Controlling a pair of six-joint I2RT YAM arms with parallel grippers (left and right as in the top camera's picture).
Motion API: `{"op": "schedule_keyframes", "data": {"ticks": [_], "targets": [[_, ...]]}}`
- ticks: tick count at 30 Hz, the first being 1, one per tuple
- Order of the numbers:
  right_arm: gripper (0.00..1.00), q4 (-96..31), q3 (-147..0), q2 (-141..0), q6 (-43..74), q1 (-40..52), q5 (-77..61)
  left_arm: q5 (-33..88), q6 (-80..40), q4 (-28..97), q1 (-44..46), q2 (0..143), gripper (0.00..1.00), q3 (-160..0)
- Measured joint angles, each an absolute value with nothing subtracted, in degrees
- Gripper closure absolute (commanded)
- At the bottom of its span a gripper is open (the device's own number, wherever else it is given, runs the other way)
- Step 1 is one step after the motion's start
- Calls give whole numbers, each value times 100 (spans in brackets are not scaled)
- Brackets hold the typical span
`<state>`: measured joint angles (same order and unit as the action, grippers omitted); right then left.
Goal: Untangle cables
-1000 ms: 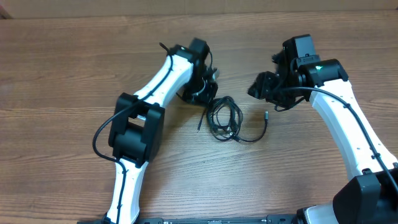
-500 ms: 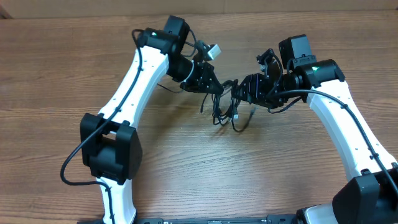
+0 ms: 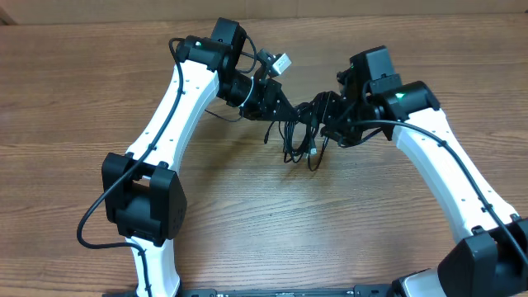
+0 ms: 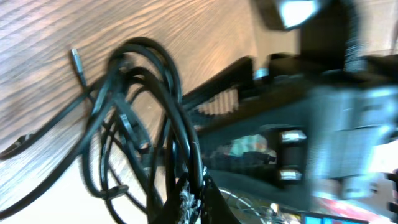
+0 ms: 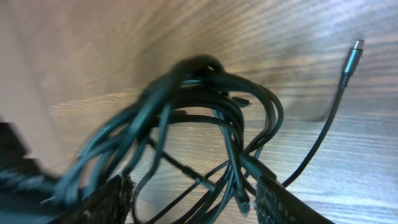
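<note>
The cables [image 3: 301, 136] are a tangle of thin black loops that hangs above the wood table between my two grippers. My left gripper [image 3: 285, 113] is shut on several strands at the top of the bundle. In the left wrist view its fingers [image 4: 194, 200] pinch the strands, the loops [image 4: 134, 112] hang beyond them, and a silver plug tip [image 4: 75, 57] sticks out. My right gripper [image 3: 328, 120] is at the right side of the bundle. In the right wrist view its fingers [image 5: 273, 199] stand wide apart, with cable strands [image 5: 217, 124] running between them. A grey plug [image 5: 352, 55] trails at the right.
The wood table [image 3: 330, 223] lies below the bundle. My right gripper body [image 4: 292, 124] fills the left wrist view, close behind the cables. Thicker arm wires run along both arms [image 3: 177, 107].
The cables lay on the table a second ago; my left gripper has lifted them. My right gripper has moved left, up to the bundle.
</note>
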<state>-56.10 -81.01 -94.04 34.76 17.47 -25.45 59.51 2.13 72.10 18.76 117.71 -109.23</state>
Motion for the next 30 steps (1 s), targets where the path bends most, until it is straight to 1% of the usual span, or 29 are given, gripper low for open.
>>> {"op": "schedule_keyframes", "data": {"ticks": [4,14,17,18,20,22,25,28,30], "targets": [[47,-5795,-8101,-9568,3535,1804,-2091,6460,209,7203,1876,11771,96,-10923],[49,-5555,-8101,-9837,3533,1809,-1378,7950,202,7201,1870,11771,96,-10923],[55,-5859,-8125,-9998,3492,1804,-1087,8058,189,7201,1756,11771,96,-10923],[55,-5957,-8128,-10016,3472,1798,-1017,8018,167,7201,1667,11771,96,-10923],[56,-6276,-8123,-10084,3444,1684,-683,7780,82,7205,1393,11679,96,-10923],[57,-6541,-8119,-10195,3391,1406,-401,7223,-32,7240,1013,11334,96,-10923],[58,-6801,-8119,-10215,3135,1020,-244,5767,-154,7498,613,10735,96,-10969],[57,-6779,-8119,-10215,2689,945,-419,4862,-158,7697,720,10650,96,-11000],[54,-6661,-8119,-10204,2418,989,-729,4298,-174,7666,1035,10676,96,-11000]]}}
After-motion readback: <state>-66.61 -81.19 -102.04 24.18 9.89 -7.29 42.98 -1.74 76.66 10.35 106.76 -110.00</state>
